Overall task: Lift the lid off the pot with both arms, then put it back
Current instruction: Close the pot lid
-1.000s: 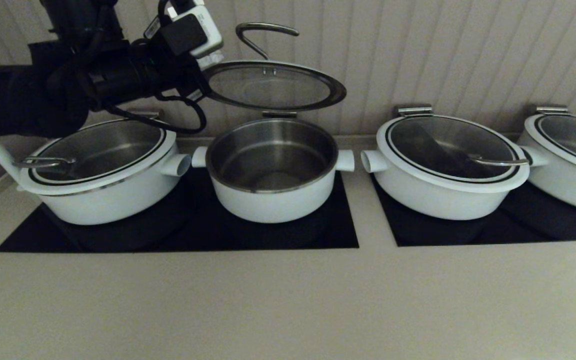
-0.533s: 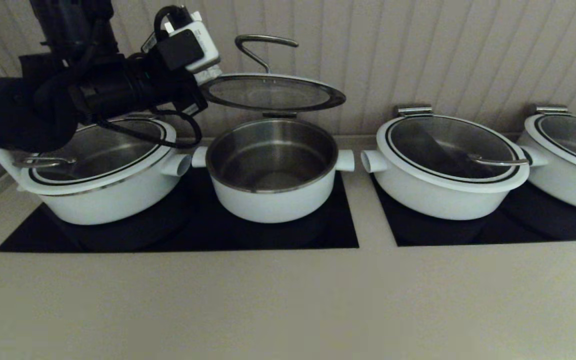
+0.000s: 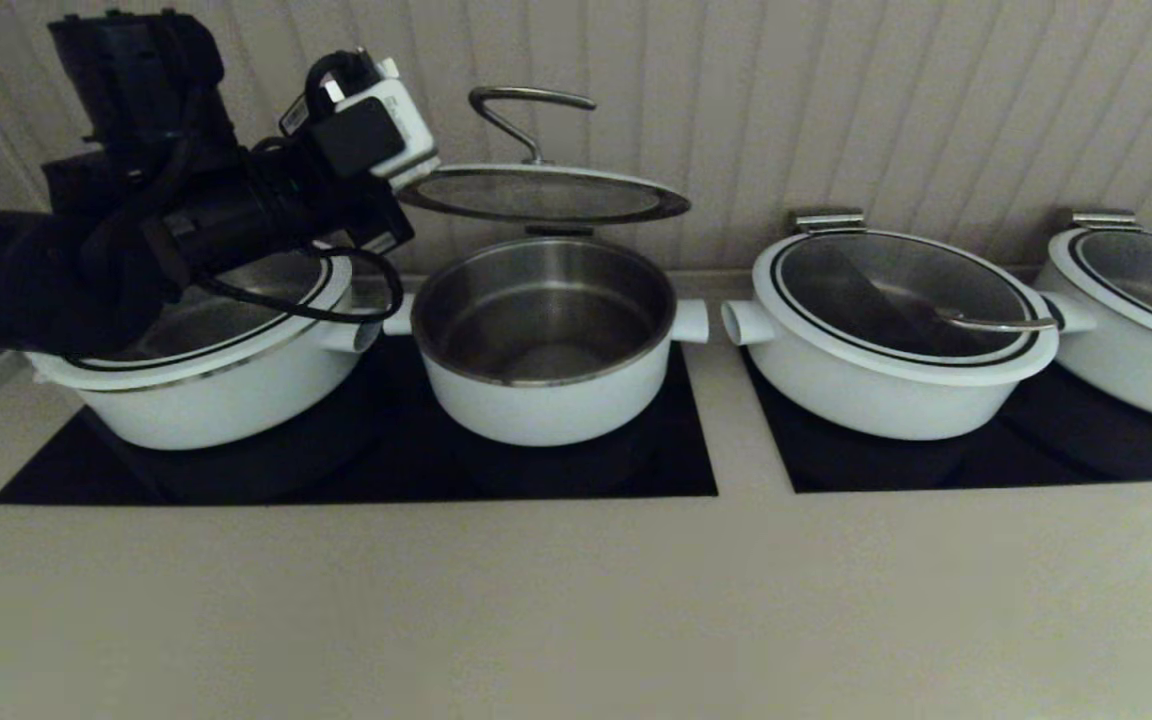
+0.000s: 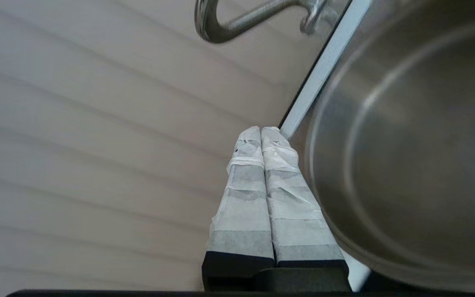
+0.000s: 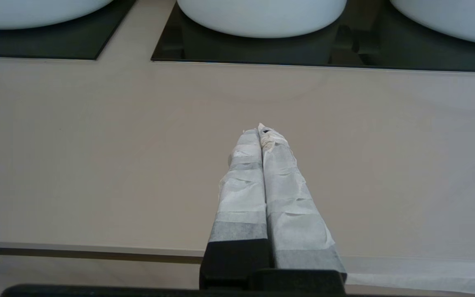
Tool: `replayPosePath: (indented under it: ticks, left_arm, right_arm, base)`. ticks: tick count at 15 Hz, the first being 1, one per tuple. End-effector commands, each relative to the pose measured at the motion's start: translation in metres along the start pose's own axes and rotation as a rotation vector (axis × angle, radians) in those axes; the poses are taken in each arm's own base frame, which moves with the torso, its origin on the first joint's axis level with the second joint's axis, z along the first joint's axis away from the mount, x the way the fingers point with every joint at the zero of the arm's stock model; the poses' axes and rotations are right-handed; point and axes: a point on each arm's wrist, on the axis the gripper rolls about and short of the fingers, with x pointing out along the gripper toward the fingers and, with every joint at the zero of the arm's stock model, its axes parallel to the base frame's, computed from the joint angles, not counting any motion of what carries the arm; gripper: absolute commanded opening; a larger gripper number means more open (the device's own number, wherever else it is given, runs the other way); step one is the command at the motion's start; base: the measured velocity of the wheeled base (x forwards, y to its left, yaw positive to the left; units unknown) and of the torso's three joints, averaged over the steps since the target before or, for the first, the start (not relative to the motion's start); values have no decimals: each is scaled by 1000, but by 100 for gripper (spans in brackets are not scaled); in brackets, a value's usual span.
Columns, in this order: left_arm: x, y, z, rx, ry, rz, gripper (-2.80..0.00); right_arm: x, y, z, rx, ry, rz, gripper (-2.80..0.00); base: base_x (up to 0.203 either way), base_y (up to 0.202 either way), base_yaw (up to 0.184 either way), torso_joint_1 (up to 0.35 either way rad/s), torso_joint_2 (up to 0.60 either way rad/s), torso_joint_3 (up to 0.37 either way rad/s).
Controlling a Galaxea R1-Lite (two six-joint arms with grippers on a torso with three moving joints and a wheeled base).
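Head view: my left gripper (image 3: 398, 190), upper left, presses shut fingers against the lid's left rim; lid stands tilted open on its hinge at the back of the open pot (image 3: 544, 335) at centre, so down is the way

Left wrist view: fingers (image 4: 281, 165) shut against the rim

Right wrist view: right gripper (image 5: 262, 131) closed empty over the counter (image 5: 97, 156), well apart

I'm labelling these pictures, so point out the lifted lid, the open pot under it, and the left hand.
lid (image 3: 536, 195): head view, glass centre.
open pot (image 3: 546, 405): head view, white front wall.
left hand (image 4: 261, 131): left wrist view, between fingertips.

The left gripper (image 3: 398, 190) has lowered the lid (image 3: 544, 193) nearer the pot (image 3: 546, 400)
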Motion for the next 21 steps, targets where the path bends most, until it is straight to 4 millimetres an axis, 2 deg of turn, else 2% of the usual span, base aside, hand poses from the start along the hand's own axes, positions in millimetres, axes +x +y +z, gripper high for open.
replayPosePath:
  ticks: [1, 8, 12, 17, 21]
  left_arm:
    - [-7, -1, -4, 4, 15, -6, -280]
    - [-13, -7, -8, -3, 35, -27, -280]
    - [-12, 2, -8, 14, 31, 51, -280]
    - [1, 16, -13, 22, 74, 147, -280]
    - [10, 7, -20, 20, 81, 119, -280]
  right_arm:
    - [0, 0, 0, -1, 1, 1, -280]
    - [0, 0, 0, 0, 1, 1, -280]
    - [0, 0, 0, 0, 1, 1, -280]
    - [0, 0, 0, -1, 1, 1, -280]
    - [0, 0, 0, 0, 1, 1, -280]
  base:
    - [0, 0, 0, 0, 0, 0]
    - [0, 0, 0, 0, 0, 0]
    - [0, 0, 0, 0, 0, 0]
    - [0, 0, 0, 0, 0, 0]
    - [0, 0, 0, 0, 0, 0]
